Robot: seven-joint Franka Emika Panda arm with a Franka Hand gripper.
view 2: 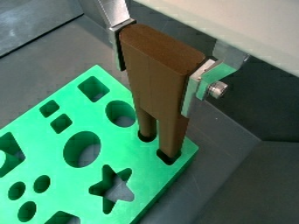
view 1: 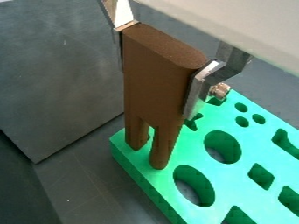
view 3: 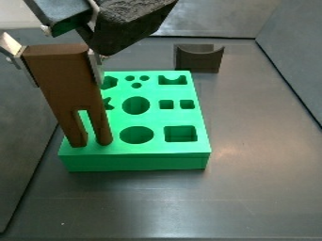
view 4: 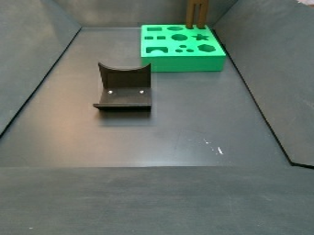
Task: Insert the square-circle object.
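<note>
Pincer [view 2: 158,63] gripping brown two-pronged piece [view 2: 159,87], prongs in green board [view 2: 70,149]

We see a green board [view 4: 182,48] with shaped holes, far right on the bench [view 4: 160,174] below the gripper [view 1: 163,61] — the dark fixture [view 4: 123,87] stands nearer, well apart.

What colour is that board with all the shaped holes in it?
Bright green. The board shows best in a side view, where the gripper holds a brown two-pronged piece at its corner.
</note>
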